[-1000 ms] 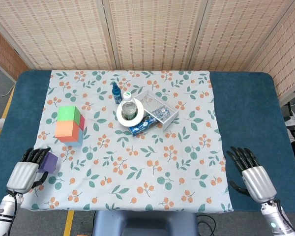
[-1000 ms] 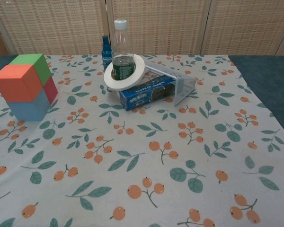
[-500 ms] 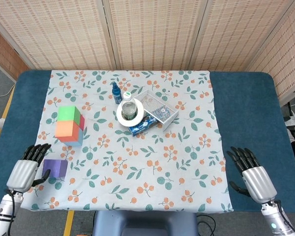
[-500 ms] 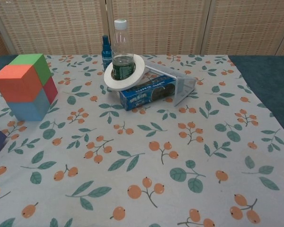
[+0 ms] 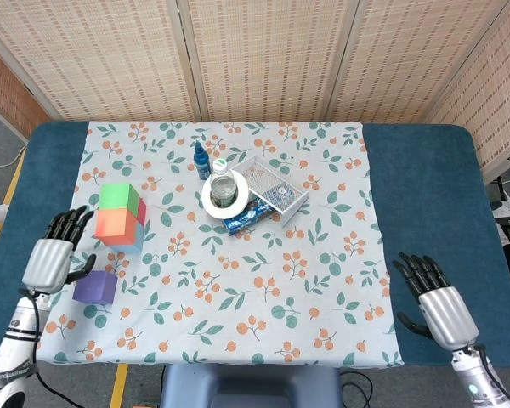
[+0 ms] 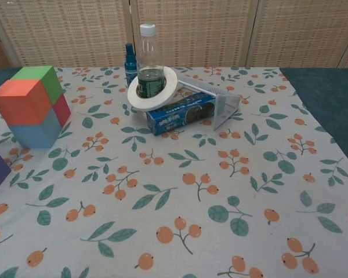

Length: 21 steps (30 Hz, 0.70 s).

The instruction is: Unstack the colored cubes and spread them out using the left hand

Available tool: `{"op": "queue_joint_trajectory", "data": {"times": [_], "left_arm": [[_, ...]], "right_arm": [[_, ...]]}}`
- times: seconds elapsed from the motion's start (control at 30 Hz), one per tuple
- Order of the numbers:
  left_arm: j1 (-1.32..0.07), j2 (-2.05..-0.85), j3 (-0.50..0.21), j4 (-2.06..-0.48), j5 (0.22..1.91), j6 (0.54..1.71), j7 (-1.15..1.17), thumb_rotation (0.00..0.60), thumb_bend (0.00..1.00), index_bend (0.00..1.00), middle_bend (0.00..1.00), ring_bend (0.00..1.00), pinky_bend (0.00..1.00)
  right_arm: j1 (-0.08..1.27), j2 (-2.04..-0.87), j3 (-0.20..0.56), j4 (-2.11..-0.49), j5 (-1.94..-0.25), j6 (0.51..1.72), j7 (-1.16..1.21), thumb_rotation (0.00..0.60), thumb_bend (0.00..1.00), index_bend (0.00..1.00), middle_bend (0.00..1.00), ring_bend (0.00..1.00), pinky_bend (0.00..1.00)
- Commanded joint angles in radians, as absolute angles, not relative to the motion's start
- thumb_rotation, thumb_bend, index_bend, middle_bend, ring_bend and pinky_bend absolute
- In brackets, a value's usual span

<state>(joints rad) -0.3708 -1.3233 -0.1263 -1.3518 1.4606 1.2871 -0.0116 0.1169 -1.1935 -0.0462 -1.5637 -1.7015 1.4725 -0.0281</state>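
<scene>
Left robot hand (image 5: 51, 259) let go of purple cube (image 5: 95, 288) and lifted up, now empty with fingers spread. Purple cube sits alone on counter (image 5: 425, 212) cloth, near stack: orange cube (image 5: 113, 225), green cube (image 5: 117, 197). Right robot hand (image 5: 438, 306) open, holds nothing

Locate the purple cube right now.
In the head view the purple cube sits on the tablecloth's near-left part, just right of the open left hand and in front of the cube stack.
</scene>
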Motion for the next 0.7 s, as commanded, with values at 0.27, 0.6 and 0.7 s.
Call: {"op": "queue_joint_trajectory", "data": {"times": [0.27,0.6,0.7], "left_arm": [[-0.422,-1.415,-0.106,-1.271,1.487,1.250,0.043,0.600,0.41,0.03,0.05,0.03,0.09],[-0.428,-1.425,-0.089,-1.279,1.497,1.251,0.058,0.600,0.41,0.08,0.15,0.29,0.10],[-0.424,-1.418,-0.083,-1.295,1.508,1.266,0.061,0.600,0.41,0.10,0.18,0.34,0.11]], "right_arm": [[0.118,-1.194,-0.041,-1.562,-1.693,1.472,-0.026,0.600,0.13,0.00,0.00,0.00,0.00],[0.118,-1.190,-0.041,-1.564,-1.694,1.474,-0.020,0.600,0.13,0.00,0.00,0.00,0.00],[0.118,-1.190,-0.042,-1.564,-1.694,1.474,-0.019,0.600,0.13,0.00,0.00,0.00,0.00]]}}
